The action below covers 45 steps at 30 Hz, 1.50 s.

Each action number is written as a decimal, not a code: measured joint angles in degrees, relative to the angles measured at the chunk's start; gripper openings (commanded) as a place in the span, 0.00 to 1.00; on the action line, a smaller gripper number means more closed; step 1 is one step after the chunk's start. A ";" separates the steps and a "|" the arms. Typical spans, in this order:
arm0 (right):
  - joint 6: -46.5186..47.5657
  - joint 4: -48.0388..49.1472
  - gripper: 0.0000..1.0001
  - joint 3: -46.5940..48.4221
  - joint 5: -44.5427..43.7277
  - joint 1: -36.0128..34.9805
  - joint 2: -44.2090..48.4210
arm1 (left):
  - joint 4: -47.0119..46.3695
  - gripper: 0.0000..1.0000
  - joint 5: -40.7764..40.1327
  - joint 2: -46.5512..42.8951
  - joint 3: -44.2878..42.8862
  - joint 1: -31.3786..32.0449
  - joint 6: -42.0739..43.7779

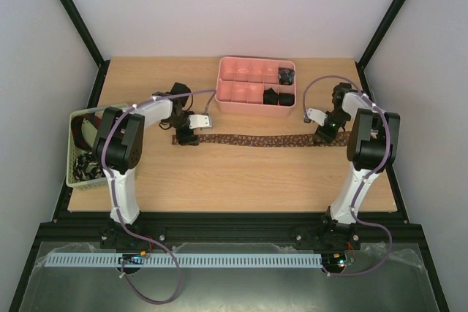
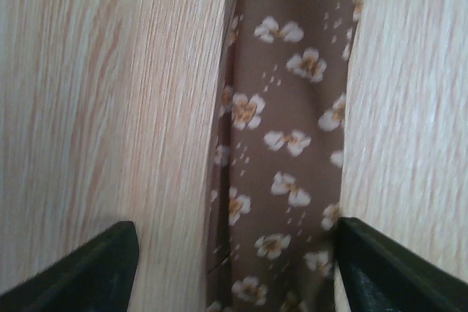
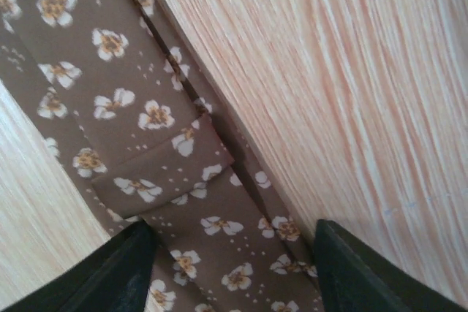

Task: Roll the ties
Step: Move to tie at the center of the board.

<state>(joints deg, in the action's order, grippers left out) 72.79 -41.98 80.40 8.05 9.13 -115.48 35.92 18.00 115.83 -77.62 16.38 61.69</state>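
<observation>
The table point(image 1: 241, 177) carries a brown flowered tie point(image 1: 248, 139) laid flat, left to right, across its middle. A pink tray point(image 1: 234, 71) sits at the far edge with dark coils point(image 1: 278, 97) in its right compartments. A green basket point(image 1: 72, 174) stands at the left edge. The left pincer point(image 2: 235, 248) and right pincer point(image 3: 230, 250) straddle the tie's ends, each with jaws apart.

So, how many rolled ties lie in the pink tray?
3 dark coils: one at the right end of the far row, two side by side in the near row. Walls of the pink tray may hide more.
</observation>
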 measured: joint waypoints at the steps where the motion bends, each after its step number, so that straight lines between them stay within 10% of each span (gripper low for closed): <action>1: 0.70 0.39 0.53 -0.50 -0.17 0.02 0.37 | -0.28 0.64 -0.09 -0.04 0.24 0.37 0.42; 12: 5.49 3.76 0.29 -14.01 -2.34 2.54 9.64 | -2.14 0.29 1.25 -7.65 11.06 6.45 2.73; 23: 9.46 1.03 0.31 -21.42 -6.73 16.00 15.78 | -5.11 0.31 4.70 -12.90 18.49 16.50 -9.33; 40: 8.72 1.60 0.35 -21.94 -10.86 18.69 16.37 | -9.18 0.33 4.74 -11.26 17.11 20.17 -18.08; 45: 10.54 2.40 0.51 -21.79 -11.98 20.96 16.37 | -9.22 0.55 5.14 -9.60 14.62 21.11 -20.20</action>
<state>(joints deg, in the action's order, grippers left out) 83.33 -39.57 58.61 -3.92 30.09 -99.11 26.70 23.14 106.24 -63.00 37.50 41.50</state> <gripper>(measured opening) 0.415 0.412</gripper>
